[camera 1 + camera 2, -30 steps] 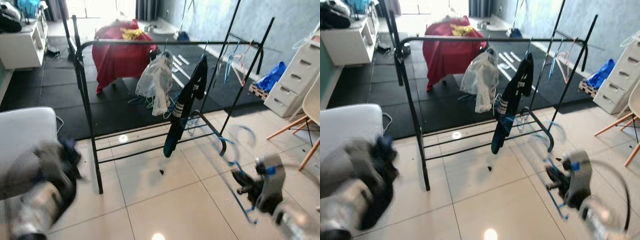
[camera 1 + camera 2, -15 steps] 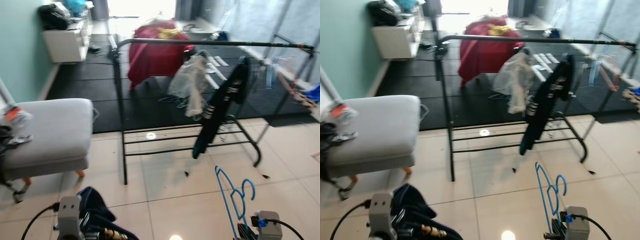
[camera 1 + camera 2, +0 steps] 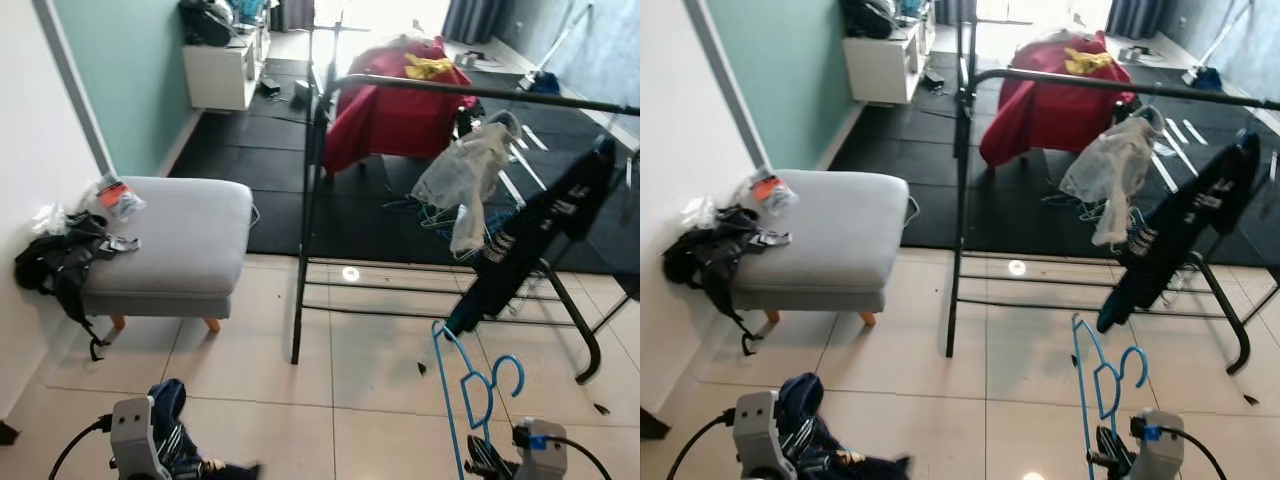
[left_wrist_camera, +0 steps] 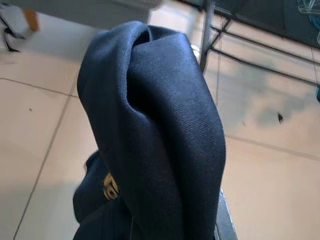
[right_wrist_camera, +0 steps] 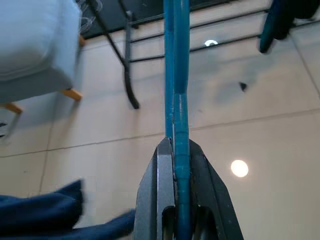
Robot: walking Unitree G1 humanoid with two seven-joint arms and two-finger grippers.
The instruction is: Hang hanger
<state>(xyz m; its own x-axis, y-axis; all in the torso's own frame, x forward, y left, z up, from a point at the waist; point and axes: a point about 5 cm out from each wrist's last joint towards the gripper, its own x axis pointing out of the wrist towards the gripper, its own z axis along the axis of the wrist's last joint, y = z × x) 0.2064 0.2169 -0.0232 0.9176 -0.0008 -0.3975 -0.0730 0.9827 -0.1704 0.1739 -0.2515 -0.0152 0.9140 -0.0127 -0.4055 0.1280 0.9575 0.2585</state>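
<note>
— In the right tool (image 5: pixel 176 165): blue hanger (image 3: pixel 470 395), clamped between both fingers, rising upright above it.
— And ahead of that tool?
— Black rack (image 3: pixel 318 190), with a dark garment (image 3: pixel 540 235) and pale garment (image 3: pixel 470 180) hanging.
— Left tool (image 4: pixel 150 220)?
— Held low, wrapped in navy cloth (image 4: pixel 155 125); fingers hidden, grip impossible to tell.

glossy cream tile floor (image 3: pixel 250 340), grey ottoman (image 3: pixel 170 240), teal wall (image 3: pixel 120 70), black mats (image 3: pixel 270 170), white cabinet (image 3: pixel 222 75)
</note>
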